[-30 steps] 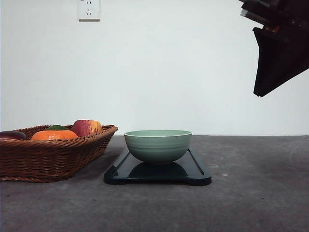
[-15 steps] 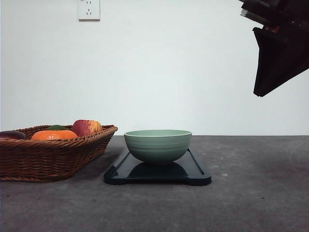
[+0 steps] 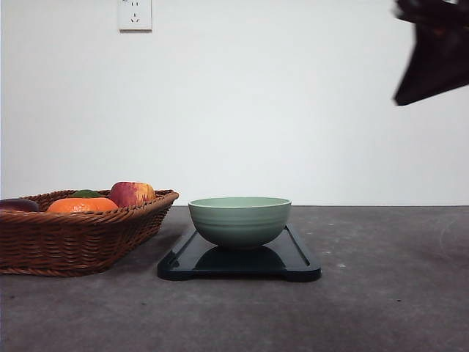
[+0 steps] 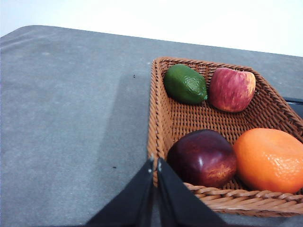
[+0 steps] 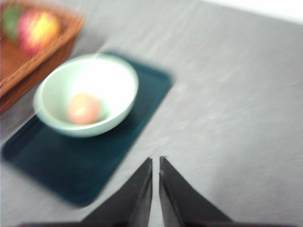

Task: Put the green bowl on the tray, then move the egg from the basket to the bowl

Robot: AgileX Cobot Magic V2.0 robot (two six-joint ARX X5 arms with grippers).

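The green bowl (image 3: 239, 220) stands upright on the dark tray (image 3: 300, 264) at the table's centre. In the blurred right wrist view, the egg (image 5: 84, 108), pale orange, lies inside the green bowl (image 5: 113, 80) on the tray (image 5: 71, 170). My right gripper (image 5: 156, 160) hangs high above the table to the right of the tray, fingers together and holding nothing; it appears as a dark shape (image 3: 410, 94) at the upper right of the front view. The wicker basket (image 3: 80, 238) sits left of the tray. My left gripper (image 4: 155, 161) is shut and empty, just over the basket's rim (image 4: 154, 109).
The basket holds a lime (image 4: 185, 83), a red apple (image 4: 232, 89), a dark red fruit (image 4: 203, 158) and an orange (image 4: 270, 160). Bare grey table (image 3: 388, 293) stretches right of the tray and in front. A wall socket (image 3: 135, 15) is on the white wall behind.
My right gripper has risen and drifted right, toward the upper corner of the front view. Bowl, tray and basket have not moved.
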